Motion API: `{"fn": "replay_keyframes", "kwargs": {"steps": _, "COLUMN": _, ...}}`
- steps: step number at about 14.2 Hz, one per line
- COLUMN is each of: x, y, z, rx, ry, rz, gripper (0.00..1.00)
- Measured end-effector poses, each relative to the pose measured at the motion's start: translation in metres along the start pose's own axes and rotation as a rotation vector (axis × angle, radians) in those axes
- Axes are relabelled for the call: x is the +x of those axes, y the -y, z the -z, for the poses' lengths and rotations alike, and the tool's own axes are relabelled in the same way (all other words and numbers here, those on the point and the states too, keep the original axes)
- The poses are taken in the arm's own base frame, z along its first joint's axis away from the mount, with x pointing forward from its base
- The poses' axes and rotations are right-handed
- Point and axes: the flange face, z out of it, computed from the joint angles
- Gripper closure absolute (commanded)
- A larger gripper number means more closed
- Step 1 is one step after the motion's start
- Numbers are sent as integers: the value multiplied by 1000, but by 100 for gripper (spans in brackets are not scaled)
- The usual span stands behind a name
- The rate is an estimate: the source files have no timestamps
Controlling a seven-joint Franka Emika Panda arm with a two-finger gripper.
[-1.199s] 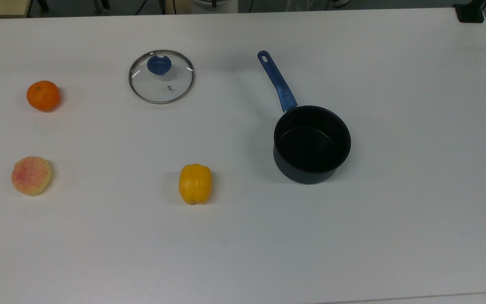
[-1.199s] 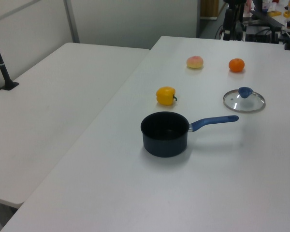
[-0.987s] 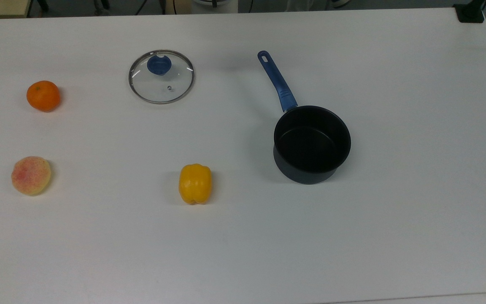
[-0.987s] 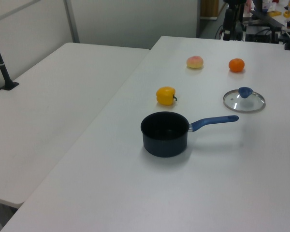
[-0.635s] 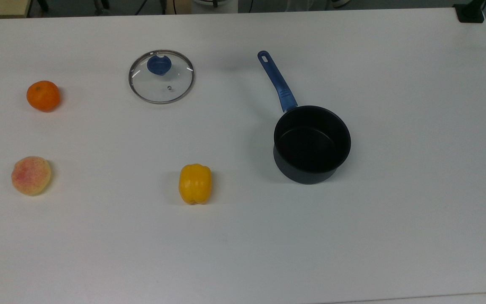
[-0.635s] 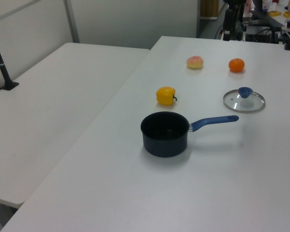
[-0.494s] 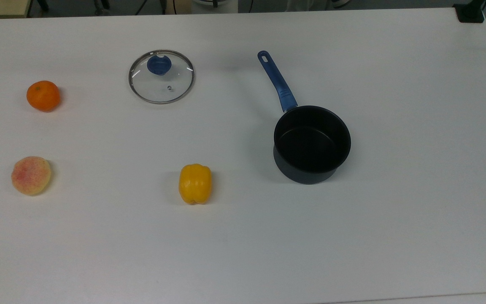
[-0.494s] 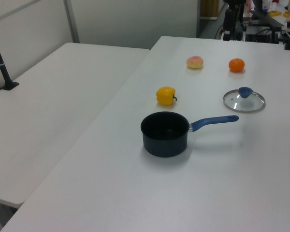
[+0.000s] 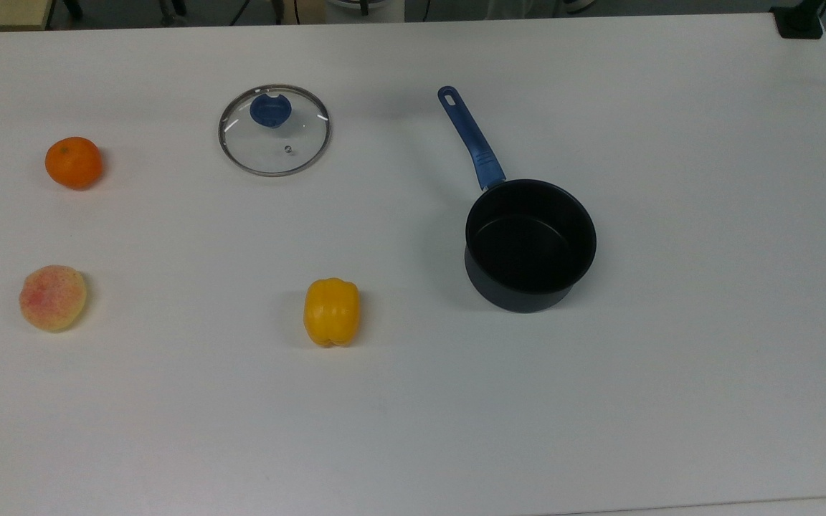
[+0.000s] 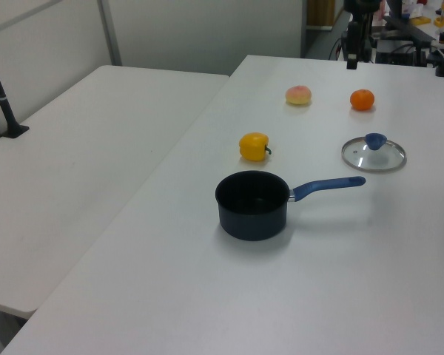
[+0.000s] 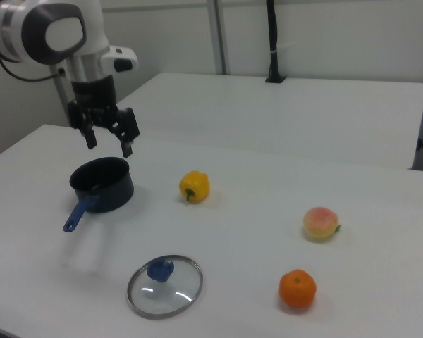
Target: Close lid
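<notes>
One lid (image 9: pixel 274 140) lies flat on the white table (image 9: pixel 671 358), blue knob (image 9: pixel 270 110) up, exactly where it lay a second ago. It is not on the saucepan (image 9: pixel 530 244). In the top view the lid is well to the left of the pan's open mouth, and the pan's blue handle (image 9: pixel 472 140) slants up between them, touching neither the lid nor anything else.

My gripper (image 11: pixel 109 141) hangs in the air in the right view, above the saucepan's far rim, with its jaws spread apart and nothing between them. It is well apart from the lid, which lies near the right view's bottom edge.

In the left view a dark shape (image 10: pixel 351 55) reaches lower from the top edge than it did half a second ago; I cannot tell which part of me it is.

The yellow pepper (image 9: pixel 332 312), the orange (image 9: pixel 73 163) and the peach (image 9: pixel 53 297) have not shifted, each lying alone on the table.
</notes>
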Motion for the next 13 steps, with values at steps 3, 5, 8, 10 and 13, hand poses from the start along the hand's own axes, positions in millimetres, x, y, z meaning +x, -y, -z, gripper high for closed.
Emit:
{"fn": "replay_keyframes", "kwargs": {"steps": 3, "x": -3, "y": -7, "z": -24, "rx": 3, "ry": 55, "rz": 7, "gripper": 0}}
{"fn": "replay_keyframes", "kwargs": {"steps": 5, "x": -7, "y": -20, "z": -45, "rx": 4, "ry": 99, "rz": 5, "gripper": 0}}
{"fn": "replay_keyframes", "kwargs": {"steps": 8, "x": -18, "y": -50, "z": -82, "rx": 23, "ry": 177, "rz": 18, "gripper": 0}}
{"fn": "replay_keyframes", "kwargs": {"steps": 10, "x": -28, "y": -73, "z": -110, "rx": 24, "ry": 238, "rz": 20, "gripper": 0}}
{"fn": "replay_keyframes", "kwargs": {"steps": 13, "x": -38, "y": -94, "z": -147, "rx": -4, "ry": 273, "rz": 44, "gripper": 0}}
